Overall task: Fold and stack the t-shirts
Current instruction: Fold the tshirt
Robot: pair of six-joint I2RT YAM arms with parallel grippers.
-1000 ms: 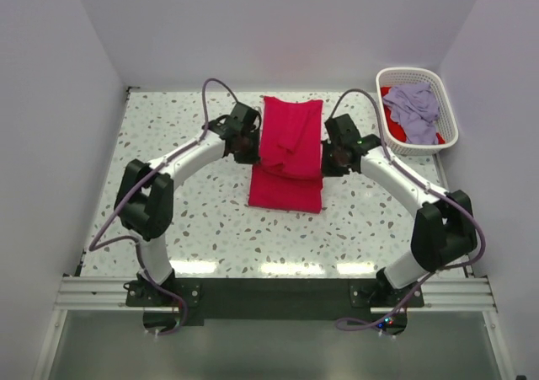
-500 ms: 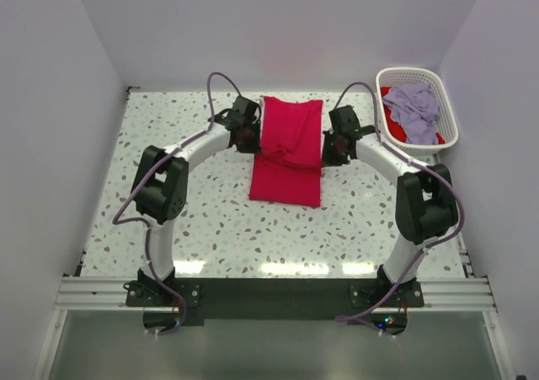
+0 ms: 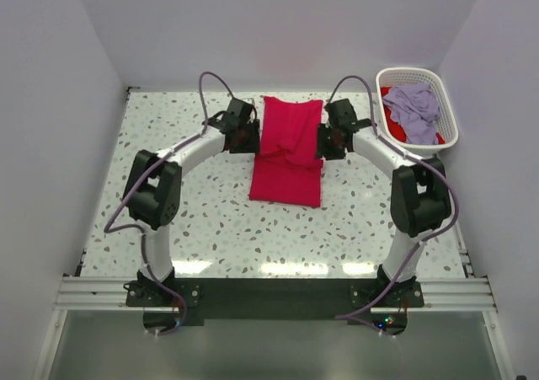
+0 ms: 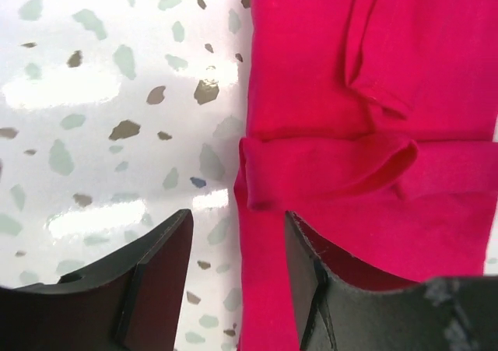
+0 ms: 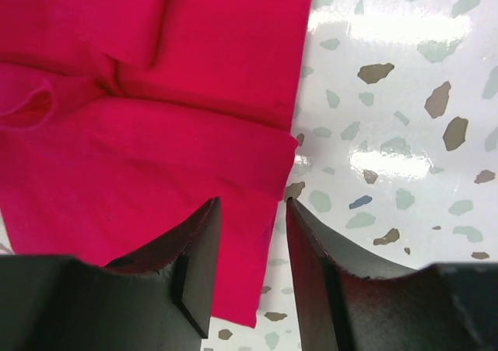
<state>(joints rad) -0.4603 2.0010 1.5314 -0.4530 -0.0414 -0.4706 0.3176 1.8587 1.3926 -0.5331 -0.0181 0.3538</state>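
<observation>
A crimson t-shirt [image 3: 290,125] lies part-folded at the table's back centre, its near end overlapping a flat folded crimson t-shirt [image 3: 286,186]. My left gripper [image 3: 253,137] sits at the cloth's left edge and my right gripper [image 3: 322,141] at its right edge. In the left wrist view the left gripper [image 4: 237,219] stands open, the folded red edge [image 4: 327,172] lying loose below the gap. The right gripper [image 5: 253,203] is open too, over the red edge [image 5: 156,149]. A lavender t-shirt [image 3: 411,102] and another red one [image 3: 417,131] lie in the basket.
The white slotted basket [image 3: 447,136] stands at the back right corner, close to the right arm. The speckled table [image 3: 202,211] shows to the left of and in front of the shirts. Walls close in on three sides.
Both grippers moved toward the back, carrying the upper shirt's near edge over itself, then opened and let go of the cloth. The upper shirt now looks shorter.
</observation>
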